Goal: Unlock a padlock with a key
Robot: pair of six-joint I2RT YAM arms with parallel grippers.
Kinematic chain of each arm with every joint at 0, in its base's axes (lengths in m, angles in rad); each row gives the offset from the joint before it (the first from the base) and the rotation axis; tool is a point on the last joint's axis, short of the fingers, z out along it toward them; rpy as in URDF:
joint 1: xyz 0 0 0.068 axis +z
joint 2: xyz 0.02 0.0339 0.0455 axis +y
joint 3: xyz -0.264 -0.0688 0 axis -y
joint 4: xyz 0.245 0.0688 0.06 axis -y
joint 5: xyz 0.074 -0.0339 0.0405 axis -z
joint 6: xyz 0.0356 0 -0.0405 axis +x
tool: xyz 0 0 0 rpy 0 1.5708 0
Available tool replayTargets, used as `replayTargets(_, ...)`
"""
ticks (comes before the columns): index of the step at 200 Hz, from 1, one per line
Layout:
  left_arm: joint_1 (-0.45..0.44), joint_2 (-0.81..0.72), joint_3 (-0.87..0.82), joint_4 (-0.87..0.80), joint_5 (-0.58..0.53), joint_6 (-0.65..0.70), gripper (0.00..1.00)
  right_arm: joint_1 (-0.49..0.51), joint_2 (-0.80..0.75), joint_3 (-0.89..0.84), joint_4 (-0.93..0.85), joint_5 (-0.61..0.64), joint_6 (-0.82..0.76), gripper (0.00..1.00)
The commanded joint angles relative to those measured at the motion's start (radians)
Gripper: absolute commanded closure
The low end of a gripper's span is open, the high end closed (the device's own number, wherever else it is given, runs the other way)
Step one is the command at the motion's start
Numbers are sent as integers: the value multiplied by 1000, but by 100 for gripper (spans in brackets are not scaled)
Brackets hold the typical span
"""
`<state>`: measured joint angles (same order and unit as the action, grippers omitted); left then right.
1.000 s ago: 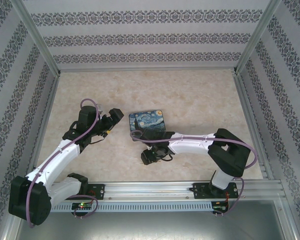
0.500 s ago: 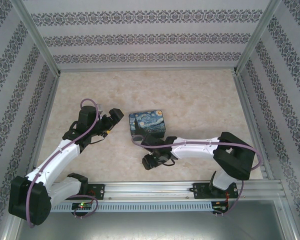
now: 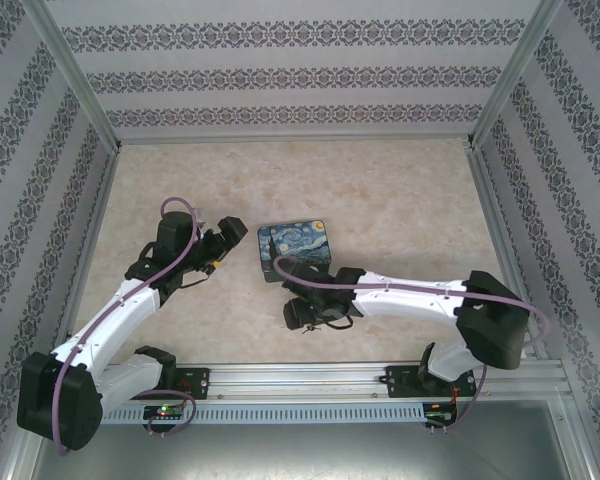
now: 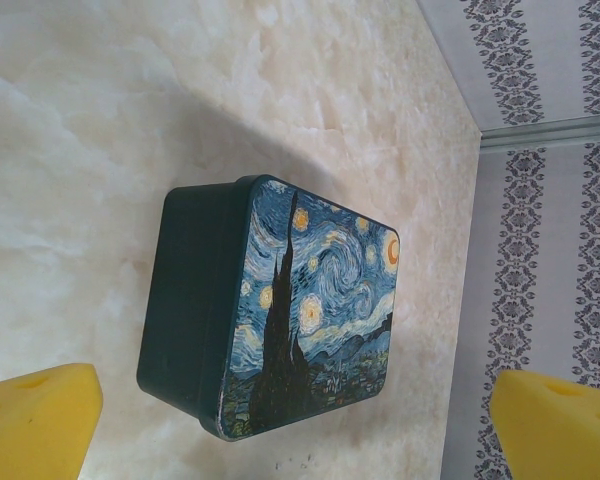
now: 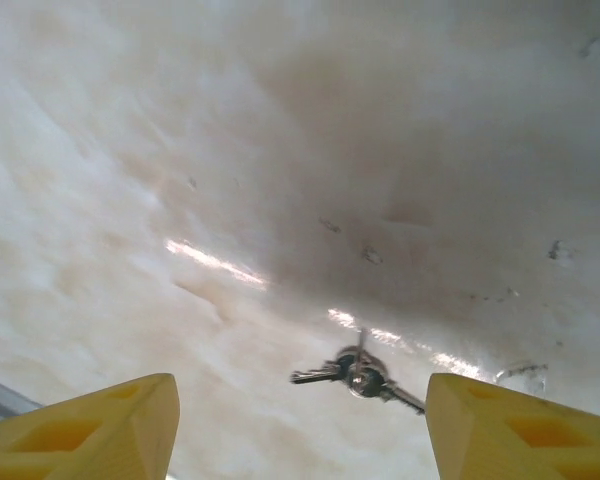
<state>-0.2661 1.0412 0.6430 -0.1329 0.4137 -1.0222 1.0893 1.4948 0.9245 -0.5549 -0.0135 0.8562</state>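
Right gripper (image 5: pixel 300 425): yellow pads (image 5: pixel 90 430) well apart, jaws wide, nothing between them, nothing held. Keys (image 5: pixel 360 375) lie flat on the table (image 5: pixel 180 150), a small bunch on a ring, just ahead of the gap between the pads and touching neither. In the top view this gripper sits low over the table in front of the tin (image 3: pixel 295 250), near its front edge, with the white arm stretched leftward from its base.

Left gripper (image 4: pixel 295 435): jaws fully apart, empty, pads at the bottom corners of the left wrist view. It faces the tin from the left, close but not touching. Tin is closed, with a dark body and a painted starry-night lid, flat on the table.
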Motion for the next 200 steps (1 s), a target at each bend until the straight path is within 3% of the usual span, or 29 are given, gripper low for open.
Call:
replayTargets(1, 12, 24, 1, 15, -17, 3, 0, 13, -50, 5, -80, 44, 352, 33)
replayTargets(32, 12, 66, 15, 32, -18, 9, 1, 20, -97, -78, -65, 42, 714, 34)
replayTargets(68, 11, 69, 23, 44, -15, 9, 1, 24, -111, -78, -133, 76, 881, 34)
replayTargets(200, 37, 112, 24, 86, 24, 15, 1, 24, 149, 50, -126, -1, 923, 36)
